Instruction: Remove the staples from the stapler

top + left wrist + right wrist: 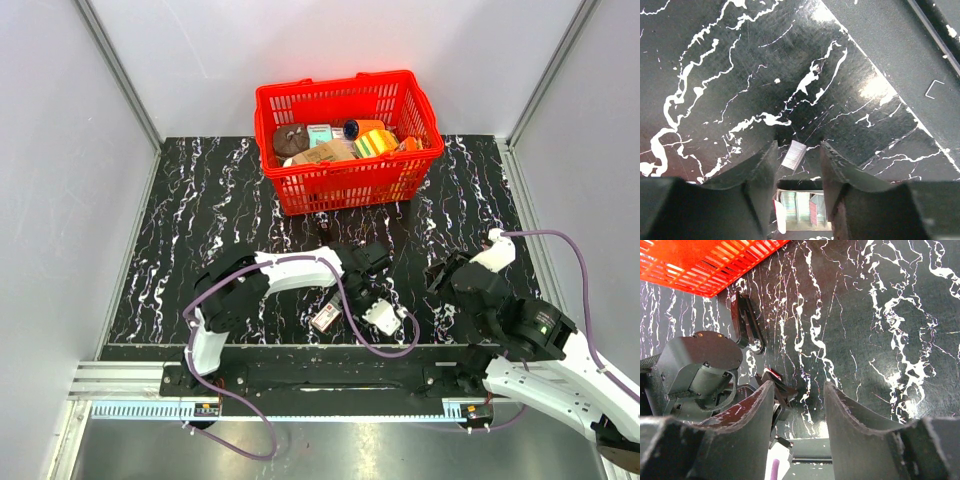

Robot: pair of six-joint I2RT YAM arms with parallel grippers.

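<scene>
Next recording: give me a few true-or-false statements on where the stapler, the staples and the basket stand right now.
1. The red basket holds several items. True.
2. The right tool grips the stapler. False: the stapler lies on the table near the basket, and nothing sits between that tool's fingers.
3. A staple strip lies between the fingers of the left tool. True.
4. The loose staple is in the basket. False: it lies on the plain dark border beside the marbled surface.
</scene>
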